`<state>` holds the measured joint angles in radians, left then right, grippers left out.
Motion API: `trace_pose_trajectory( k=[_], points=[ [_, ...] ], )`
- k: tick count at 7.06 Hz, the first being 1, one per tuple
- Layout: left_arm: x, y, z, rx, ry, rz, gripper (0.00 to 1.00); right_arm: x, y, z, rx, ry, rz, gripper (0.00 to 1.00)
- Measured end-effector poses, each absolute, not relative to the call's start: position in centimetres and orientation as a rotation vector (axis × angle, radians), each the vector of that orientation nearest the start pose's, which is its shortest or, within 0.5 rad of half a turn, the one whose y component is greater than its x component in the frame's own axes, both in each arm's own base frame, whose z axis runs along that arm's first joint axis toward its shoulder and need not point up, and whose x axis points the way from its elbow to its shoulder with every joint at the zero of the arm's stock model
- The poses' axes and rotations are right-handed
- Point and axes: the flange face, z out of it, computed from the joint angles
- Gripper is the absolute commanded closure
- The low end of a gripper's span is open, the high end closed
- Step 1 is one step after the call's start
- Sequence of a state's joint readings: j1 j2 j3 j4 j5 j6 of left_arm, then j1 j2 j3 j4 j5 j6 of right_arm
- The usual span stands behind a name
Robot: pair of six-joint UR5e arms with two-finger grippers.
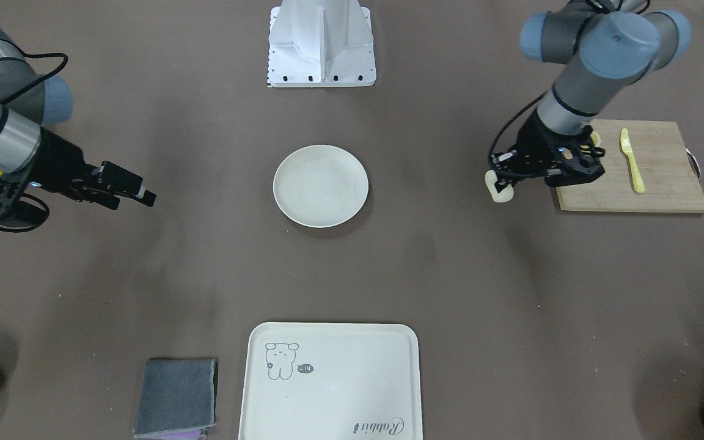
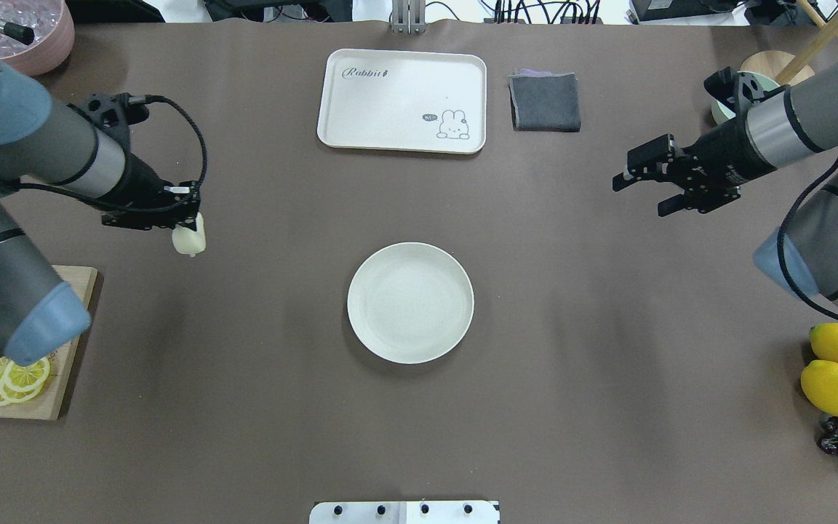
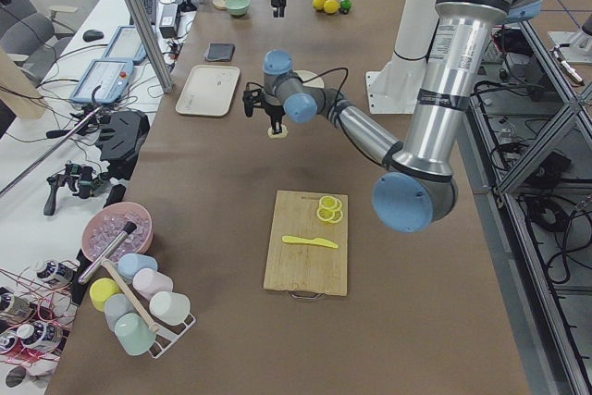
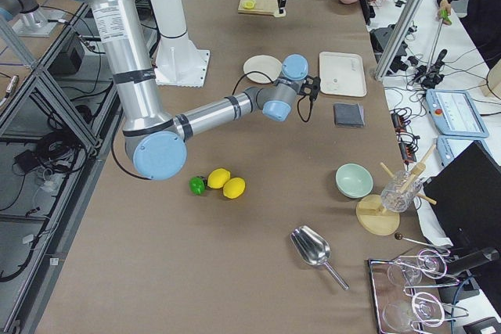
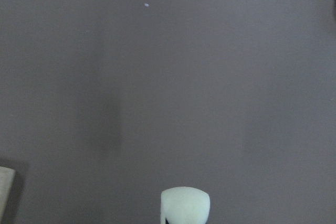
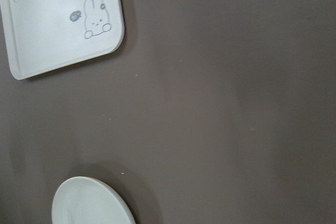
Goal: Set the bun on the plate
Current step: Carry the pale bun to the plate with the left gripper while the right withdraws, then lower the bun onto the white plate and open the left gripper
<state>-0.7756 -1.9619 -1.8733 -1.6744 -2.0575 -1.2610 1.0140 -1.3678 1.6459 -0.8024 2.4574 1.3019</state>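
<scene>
Bun clamped in my left gripper; plate lies lower right of it, mid-frame; right gripper hangs open, farther off.

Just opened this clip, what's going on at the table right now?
The left arm's end effector is shut on the bun, holding it over bare table between the cutting board and the plate, nearer the board. The plate sits empty at the table's middle, so the bun is not yet placed. The right arm's end effector hangs open on the other side, holding nothing.
</scene>
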Motion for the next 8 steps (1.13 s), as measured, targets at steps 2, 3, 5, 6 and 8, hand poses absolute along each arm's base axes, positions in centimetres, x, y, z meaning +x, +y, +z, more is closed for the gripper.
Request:
trace_pose_trajectory(
  k=[2, 3, 5, 6, 8],
  points=[
    [45.3, -46.4, 21.5, 0.004, 0.892, -0.28, 0.77, -19.0, -50.0, 48.9, 0.032, -1.161, 0.123, 0.01],
    [49.2, -45.5, 19.2, 0.013, 0.885, -0.282, 0.77, -16.2, -49.9, 51.6, 0.076, -1.106, 0.084, 0.01],
    [55.8, -44.3, 16.2, 0.026, 0.874, -0.274, 0.76, -11.7, -50.0, 55.3, 0.158, -0.983, 0.0, 0.01],
    [58.0, -43.8, 15.6, 0.023, 0.877, -0.273, 0.76, -9.9, -50.3, 56.5, 0.178, -0.933, -0.036, 0.01],
    [61.2, -42.1, 16.0, 0.035, 0.882, -0.267, 0.7, -7.5, -50.1, 58.5, 0.165, -0.879, -0.063, 0.01]
  ],
)
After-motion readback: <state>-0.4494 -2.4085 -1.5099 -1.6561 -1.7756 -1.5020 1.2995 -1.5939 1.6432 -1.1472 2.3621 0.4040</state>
